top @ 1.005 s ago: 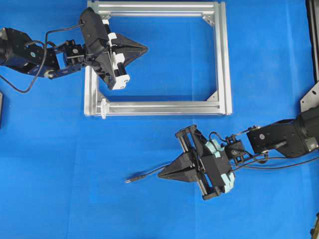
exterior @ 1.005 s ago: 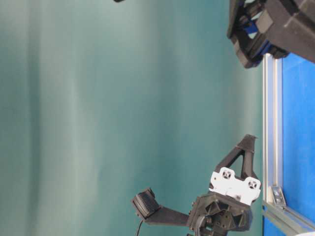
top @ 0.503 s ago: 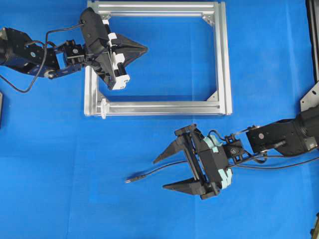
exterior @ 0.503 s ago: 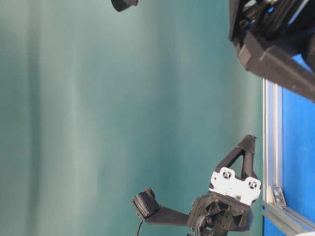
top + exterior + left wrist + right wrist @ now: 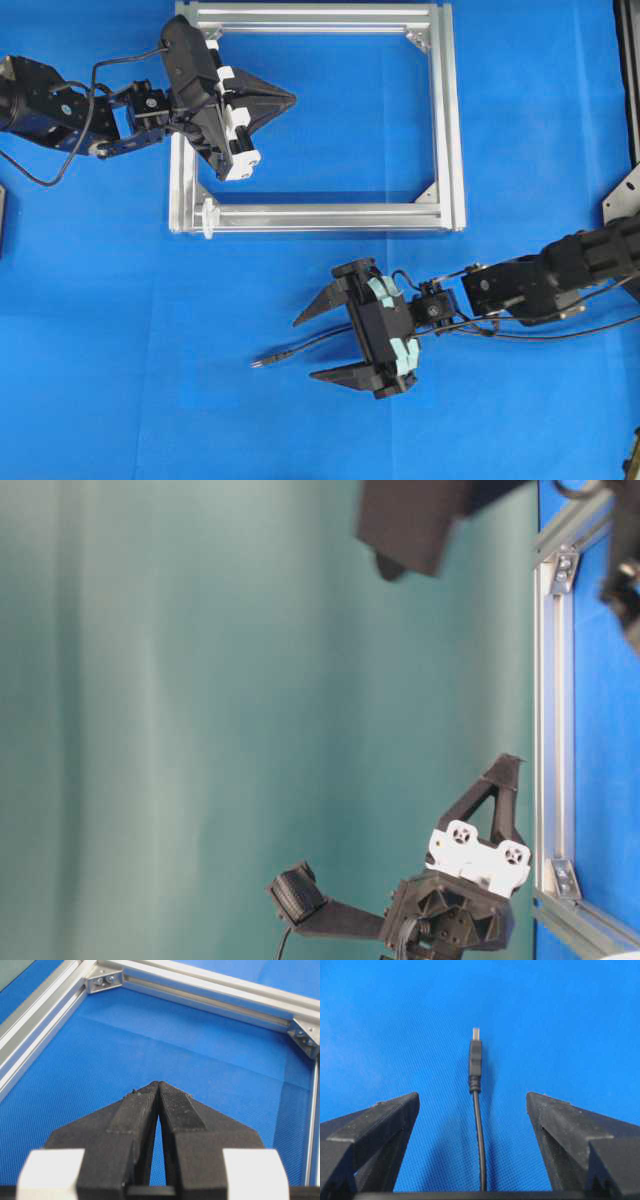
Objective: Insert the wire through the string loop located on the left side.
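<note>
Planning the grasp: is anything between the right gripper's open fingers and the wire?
Nothing visible. The wire lies on the blue cloth, centred between the open fingers of the right gripper, touching neither, with bare cloth on both sides.

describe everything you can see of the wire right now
The wire is a thin, black, flexible cable lying loose on the blue cloth. It ends in a small dark plug with a pale metal tip. It runs straight between the open right gripper's fingers, which stand apart from it.
</note>
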`<state>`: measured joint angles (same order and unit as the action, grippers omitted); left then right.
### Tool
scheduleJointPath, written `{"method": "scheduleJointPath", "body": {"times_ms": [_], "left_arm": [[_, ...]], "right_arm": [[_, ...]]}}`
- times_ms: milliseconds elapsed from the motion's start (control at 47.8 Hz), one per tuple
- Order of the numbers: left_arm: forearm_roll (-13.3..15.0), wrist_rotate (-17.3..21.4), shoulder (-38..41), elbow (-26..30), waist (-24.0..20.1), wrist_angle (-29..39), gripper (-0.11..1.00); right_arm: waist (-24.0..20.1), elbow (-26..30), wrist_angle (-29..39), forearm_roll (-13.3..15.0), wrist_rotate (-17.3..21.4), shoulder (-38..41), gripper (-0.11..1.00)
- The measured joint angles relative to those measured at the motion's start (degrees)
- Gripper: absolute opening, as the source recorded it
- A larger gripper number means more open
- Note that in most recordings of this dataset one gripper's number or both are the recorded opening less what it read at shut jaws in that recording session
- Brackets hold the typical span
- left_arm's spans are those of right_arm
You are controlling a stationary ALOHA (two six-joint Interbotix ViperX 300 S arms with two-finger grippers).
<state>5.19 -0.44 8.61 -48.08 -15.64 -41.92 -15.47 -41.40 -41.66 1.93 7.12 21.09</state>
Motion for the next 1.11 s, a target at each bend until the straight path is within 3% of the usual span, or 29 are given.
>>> {"method": "scheduleJointPath", "body": {"times_ms": [251, 440, 523, 691, 796, 1110], "left_arm": [[0.09, -0.09, -0.09, -0.26, -0.09, 0.09, 0.0], [0.09, -0.09, 0.0, -0.26, 0.0, 0.18, 0.0], [0.09, -0.09, 0.0, -0.26, 0.0, 0.18, 0.0], [0.09, -0.09, -0.09, -0.26, 0.0, 0.18, 0.0], [0.09, -0.09, 0.0, -0.26, -0.09, 0.26, 0.0], [0.09, -0.09, 0.0, -0.35, 0.0, 0.26, 0.0]], "right_arm": [[0.09, 0.97, -1.58, -0.18, 0.88, 2.2, 0.88], [0.26, 0.97, -1.58, -0.26, 0.88, 2.29, 0.79], [0.18, 0.97, -1.49, -0.18, 0.88, 2.29, 0.65], [0.35, 1.05, -1.41, -0.18, 0.35, 2.29, 0.18], [0.44, 1.05, -1.41, 0.18, 0.26, 2.2, 0.01], [0.53, 1.05, -1.32, 0.26, 0.26, 2.2, 0.0]]}}
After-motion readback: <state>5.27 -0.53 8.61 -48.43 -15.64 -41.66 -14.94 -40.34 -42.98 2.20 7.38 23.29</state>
